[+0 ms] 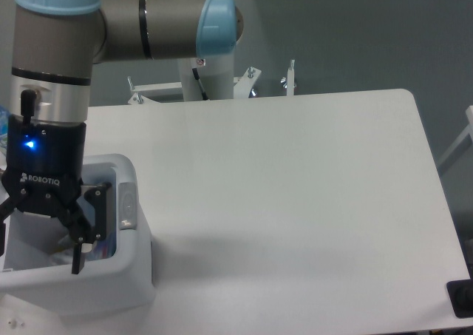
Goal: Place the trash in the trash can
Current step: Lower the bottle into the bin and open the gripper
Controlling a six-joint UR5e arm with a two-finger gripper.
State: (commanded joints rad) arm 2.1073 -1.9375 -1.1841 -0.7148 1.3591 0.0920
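The trash can (pixel 96 282), a boxy white bin with an oval button panel (pixel 127 205), stands at the table's front left corner. My gripper (pixel 38 245) hangs over its opening, open, with nothing between the black fingers (pixel 79 252). A small bluish clear patch of trash (pixel 102 247) shows inside the bin beside the right finger. The rest of the bin's inside is partly hidden by the gripper, and the white wrapper is partly in view.
The white table (pixel 295 187) stretches to the right of the bin. The arm's base column (pixel 207 80) and metal brackets (pixel 288 80) stand behind the back edge. A black object (pixel 462 298) sits past the front right corner.
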